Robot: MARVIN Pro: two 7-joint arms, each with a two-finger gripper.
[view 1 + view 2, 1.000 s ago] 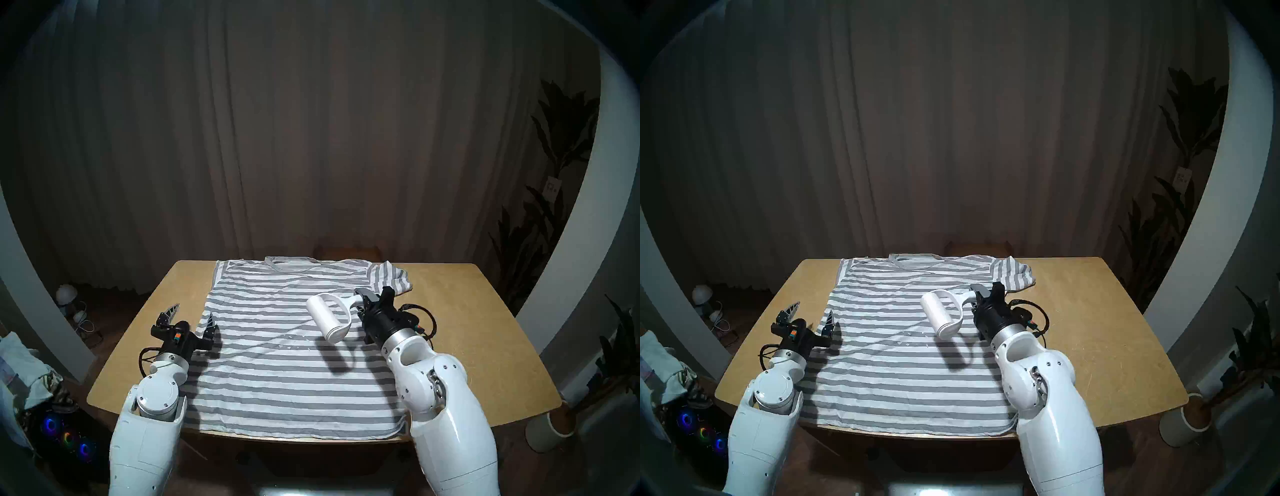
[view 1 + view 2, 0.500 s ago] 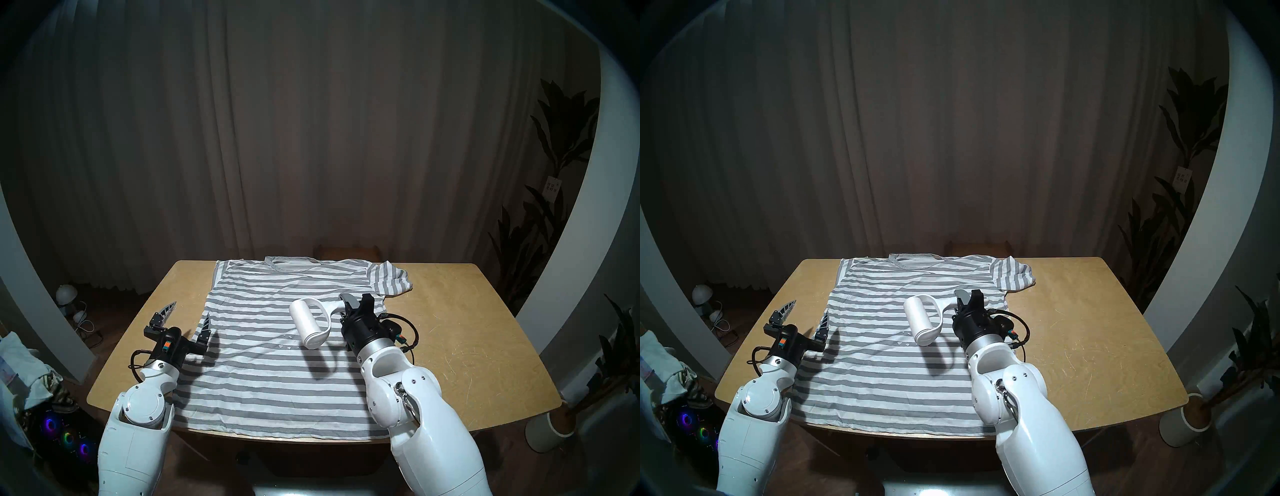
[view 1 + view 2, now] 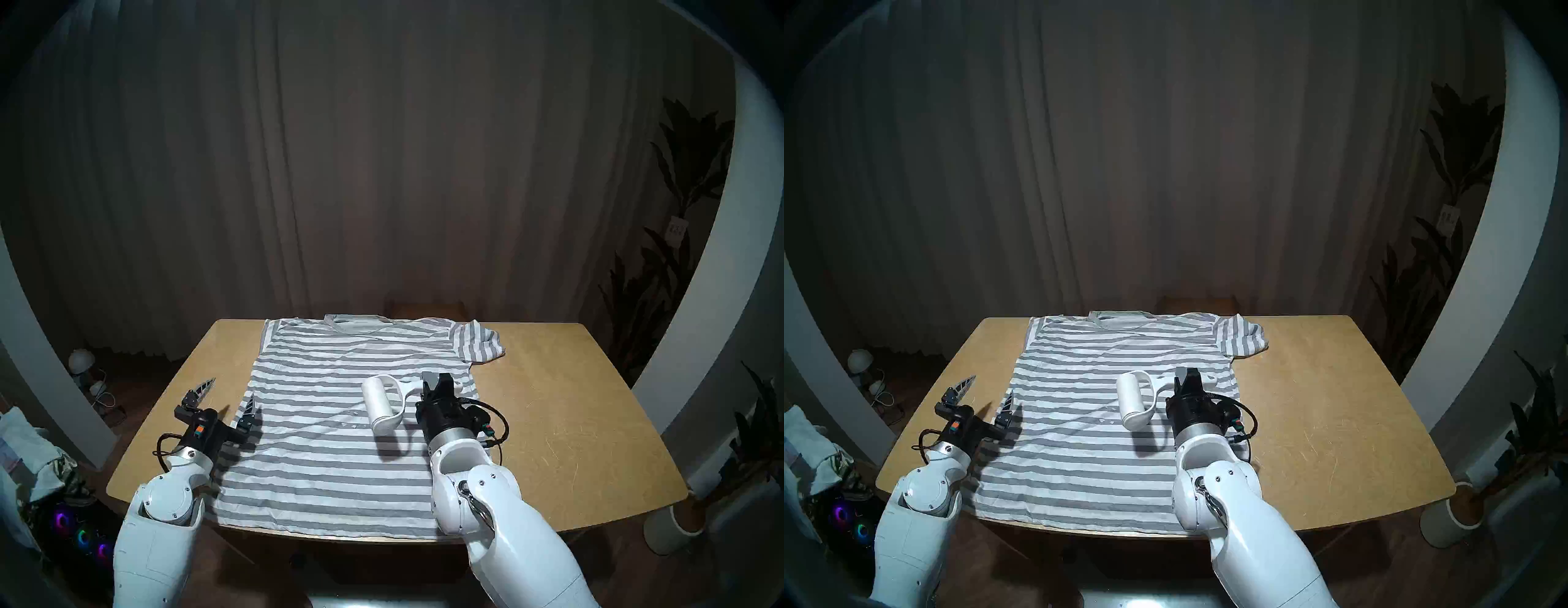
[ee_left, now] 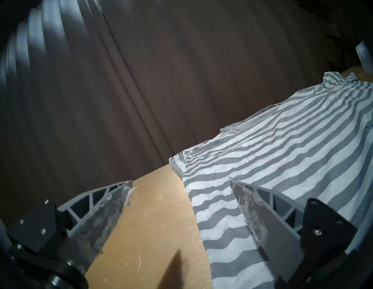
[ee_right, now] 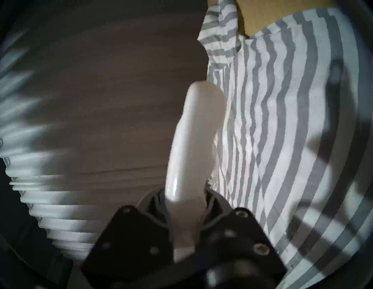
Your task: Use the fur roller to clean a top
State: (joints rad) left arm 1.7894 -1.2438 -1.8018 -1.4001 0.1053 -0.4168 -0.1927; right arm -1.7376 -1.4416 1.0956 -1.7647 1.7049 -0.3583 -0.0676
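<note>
The top [image 3: 339, 424] lies flat on the table [image 3: 572, 403]. It has grey and white stripes. Its collar [image 3: 352, 319] is at the far edge of the table, and its bottom hem is at the near edge. One sleeve [image 3: 481, 344] sticks out on the right side and is a bit bunched up.

The right gripper [image 3: 435, 382] is over the right part of the top. Its fingers are squeezed together on the handle of the roller [image 3: 379, 403]. The roller is all white. Its round drum points away from the gripper toward the middle of the top. A dark shadow [image 3: 394, 443] lies on the cloth right under it. The pictures do not show if the drum touches the cloth. A few small white bits [image 3: 352, 424] sit on the top just to the left of the drum.

In the right wrist view the white roller [image 5: 193, 145] sticks straight out from between the black finger mounts, and the top [image 5: 282, 121] fills the right side.

The left gripper [image 3: 229, 392] is at the left edge of the top. Its fingers [image 4: 250, 212] are wide apart and hold nothing. One finger is over the bare table and the other is over the striped cloth.
</note>
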